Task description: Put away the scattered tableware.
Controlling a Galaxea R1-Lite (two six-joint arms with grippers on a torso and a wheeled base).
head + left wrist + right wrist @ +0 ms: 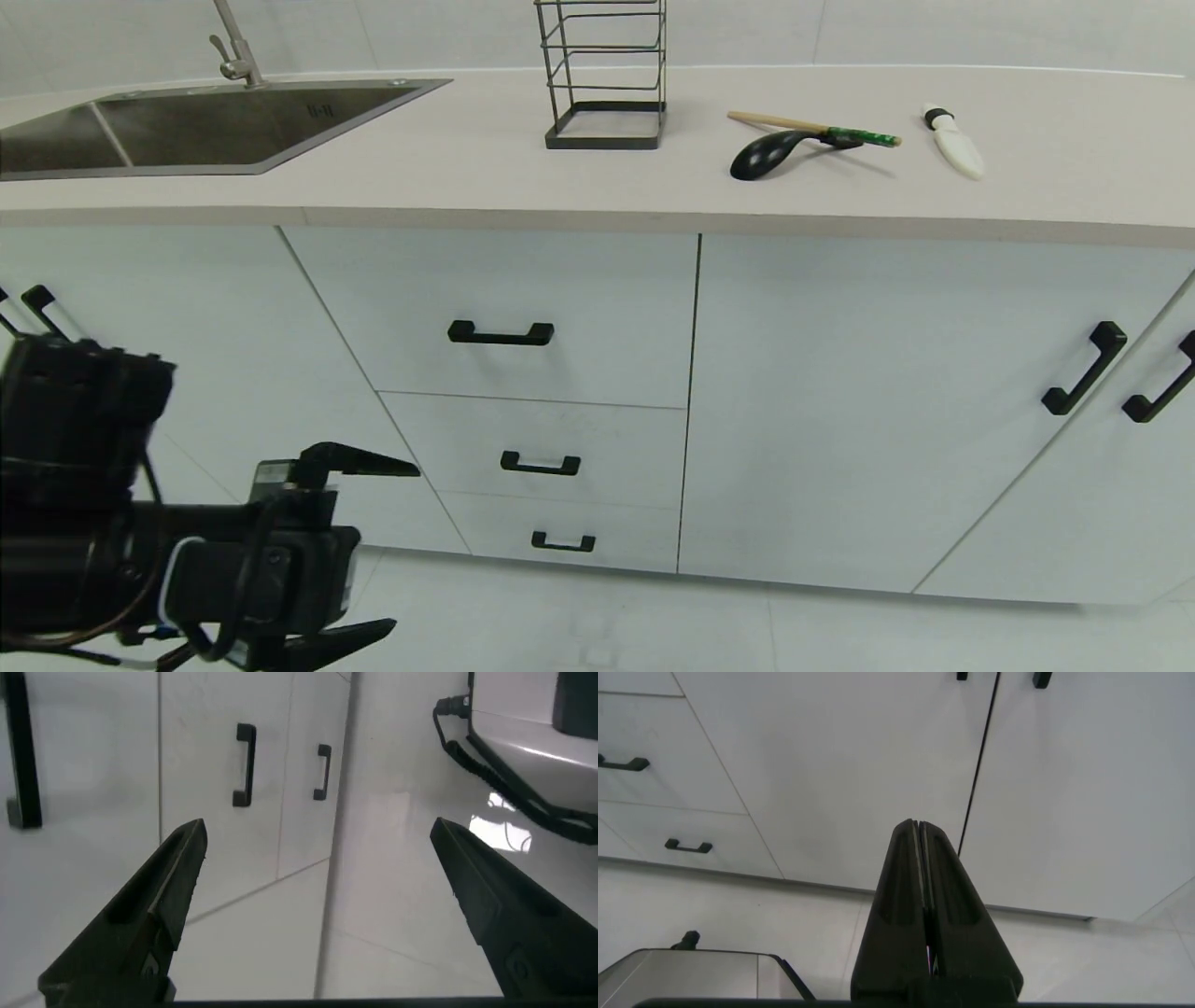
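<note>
On the countertop (485, 177) at the right lie a black spoon (770, 153), a pair of wooden chopsticks with green ends (812, 127) resting across its handle, and a white knife with a black band (954, 143). An empty black wire rack (606, 79) stands to their left. My left gripper (397, 546) hangs low at the lower left, in front of the cabinets, fingers (159, 905) open with nothing between them. My right gripper (920, 831) is shut and empty, facing the cabinet doors (878, 775).
A steel sink (215, 126) with a faucet (233, 47) is set in the counter at the left. Below the counter are three drawers with black handles (500, 333) and cabinet doors with handles (1083, 369) at the right. White floor lies below.
</note>
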